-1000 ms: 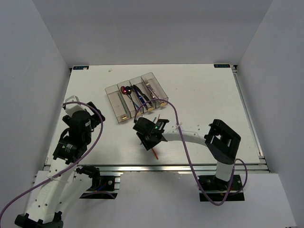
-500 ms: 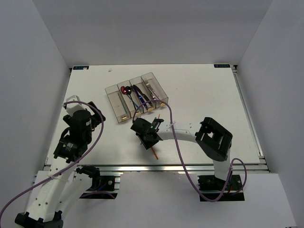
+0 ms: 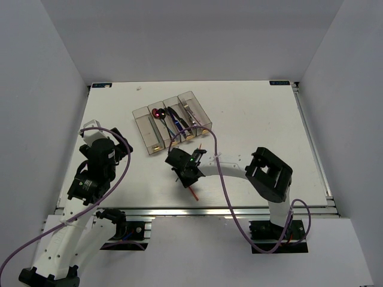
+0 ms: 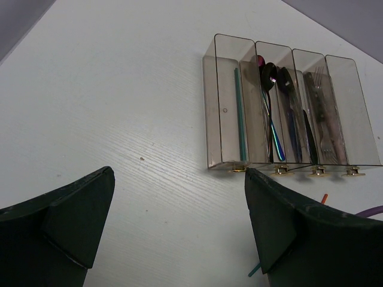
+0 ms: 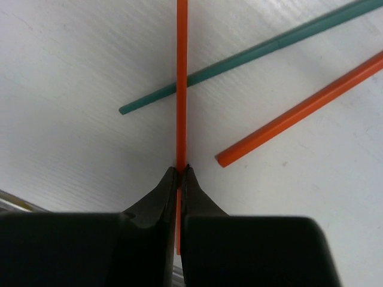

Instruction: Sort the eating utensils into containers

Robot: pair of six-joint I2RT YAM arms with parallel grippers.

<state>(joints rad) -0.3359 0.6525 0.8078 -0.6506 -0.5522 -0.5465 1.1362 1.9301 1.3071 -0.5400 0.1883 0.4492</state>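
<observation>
My right gripper (image 5: 180,170) is shut on a thin orange chopstick (image 5: 181,78) just above the table. The stick crosses over a teal chopstick (image 5: 263,51), and a second orange chopstick (image 5: 305,107) lies to the right. From above, the right gripper (image 3: 182,174) sits in front of the containers (image 3: 140,119), with the held stick's end (image 3: 194,192) poking out toward me. The four joined bins (image 4: 218,107) hold a teal chopstick (image 4: 239,113), spoons (image 4: 267,78), knives (image 4: 296,113) and forks (image 4: 323,113). My left gripper (image 4: 179,176) is open and empty, left of the bins.
The right arm's purple cable (image 3: 215,149) loops over the table beside the bins. The right arm's elbow (image 3: 269,173) stands at the near right. White walls enclose the table on three sides.
The right arm has folded in, its elbow moving left, and its gripper has lowered slightly and closed on the orange chopstick. The left arm has not moved.
</observation>
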